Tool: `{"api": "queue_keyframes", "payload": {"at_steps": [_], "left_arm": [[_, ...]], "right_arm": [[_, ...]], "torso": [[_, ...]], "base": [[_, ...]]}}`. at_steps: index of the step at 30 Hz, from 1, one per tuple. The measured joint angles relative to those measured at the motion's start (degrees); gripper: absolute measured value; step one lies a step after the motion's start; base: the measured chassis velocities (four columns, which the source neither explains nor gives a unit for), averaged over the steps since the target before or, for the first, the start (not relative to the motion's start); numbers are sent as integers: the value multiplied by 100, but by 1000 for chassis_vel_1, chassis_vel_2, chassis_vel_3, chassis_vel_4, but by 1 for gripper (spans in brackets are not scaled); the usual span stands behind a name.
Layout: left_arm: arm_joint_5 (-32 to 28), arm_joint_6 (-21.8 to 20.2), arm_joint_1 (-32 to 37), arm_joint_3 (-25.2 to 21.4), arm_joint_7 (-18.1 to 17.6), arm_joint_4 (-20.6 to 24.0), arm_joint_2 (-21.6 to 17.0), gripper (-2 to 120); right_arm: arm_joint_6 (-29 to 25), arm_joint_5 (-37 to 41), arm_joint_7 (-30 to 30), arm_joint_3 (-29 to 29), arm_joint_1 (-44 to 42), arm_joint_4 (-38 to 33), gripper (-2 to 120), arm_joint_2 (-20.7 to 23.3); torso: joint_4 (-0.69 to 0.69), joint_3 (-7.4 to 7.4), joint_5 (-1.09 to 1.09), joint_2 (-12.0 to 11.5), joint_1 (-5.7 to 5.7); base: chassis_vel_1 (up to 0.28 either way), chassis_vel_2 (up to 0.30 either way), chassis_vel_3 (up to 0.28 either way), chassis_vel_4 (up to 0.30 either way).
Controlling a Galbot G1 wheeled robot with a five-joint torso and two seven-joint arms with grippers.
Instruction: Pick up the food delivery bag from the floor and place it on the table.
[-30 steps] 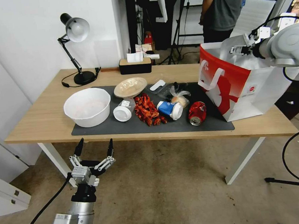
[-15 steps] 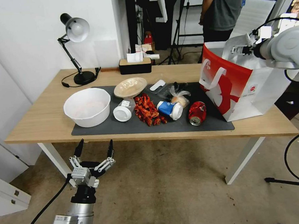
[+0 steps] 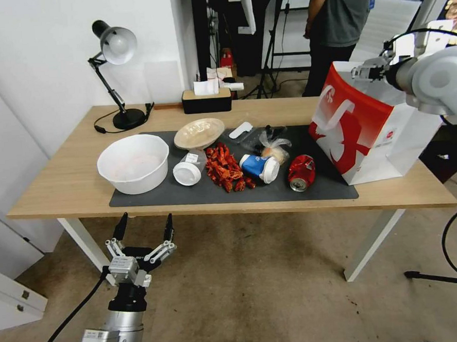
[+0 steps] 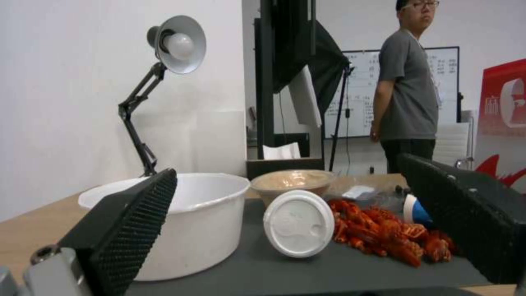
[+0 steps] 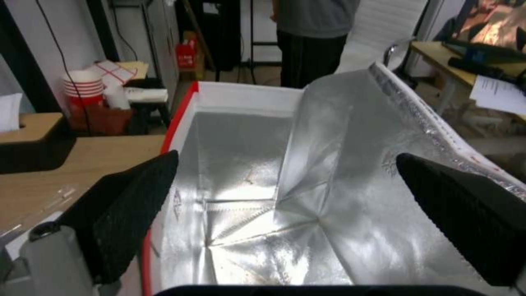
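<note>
Standing on the bench (image 3: 59,186), food delivery bag (image 3: 360,137), foil mouth agape!
Right gripper (image 5: 285,193) spread wide above it; left gripper (image 3: 143,229) spread too, low; bag's far side cut off.

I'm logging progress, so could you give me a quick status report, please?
Right gripper open above the bag. Bag standing on the table, beside the can. Left gripper open, low before the table.

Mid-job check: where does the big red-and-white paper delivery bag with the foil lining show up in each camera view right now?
Head view: the red-and-white paper delivery bag stands on the light-wood table's right end, right gripper at its top rim.
Left wrist view: a strip of its red printed side at the frame edge.
Right wrist view: its open silver foil interior, seen from above.
Shared landmark: the black tissue box with wooden lid.
</note>
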State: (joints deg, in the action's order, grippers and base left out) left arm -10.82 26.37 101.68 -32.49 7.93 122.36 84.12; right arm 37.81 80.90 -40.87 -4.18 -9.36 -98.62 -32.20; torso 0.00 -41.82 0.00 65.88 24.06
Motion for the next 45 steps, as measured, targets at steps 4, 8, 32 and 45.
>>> {"api": "queue_keyframes", "payload": {"at_steps": [4, 8, 32, 45], "left_arm": [[2, 6, 8, 5, 0, -1, 0, 100], [13, 16, 30, 8, 0, -1, 8, 100], [58, 88, 154, -16, -12, 146, 99, 100], [61, 112, 171, -50, -66, 208, 113, 100]], "right_arm": [[-217, -311, 177, 218, -284, -253, 100, 109], [-520, -524, 316, 577, -758, -655, 100, 290], [-3379, -2988, 576, 1786, -3775, -2758, 100, 109], [-4330, -4199, 269, 1796, -5132, -3341, 100, -356]], "torso": [[0, 0, 0, 0, 0], [0, 0, 0, 0, 0], [0, 1, -1, 0, 0], [0, 0, -1, 0, 0]], "base": [[0, 0, 0, 0], [0, 0, 0, 0], [0, 0, 0, 0], [0, 0, 0, 0]]}}
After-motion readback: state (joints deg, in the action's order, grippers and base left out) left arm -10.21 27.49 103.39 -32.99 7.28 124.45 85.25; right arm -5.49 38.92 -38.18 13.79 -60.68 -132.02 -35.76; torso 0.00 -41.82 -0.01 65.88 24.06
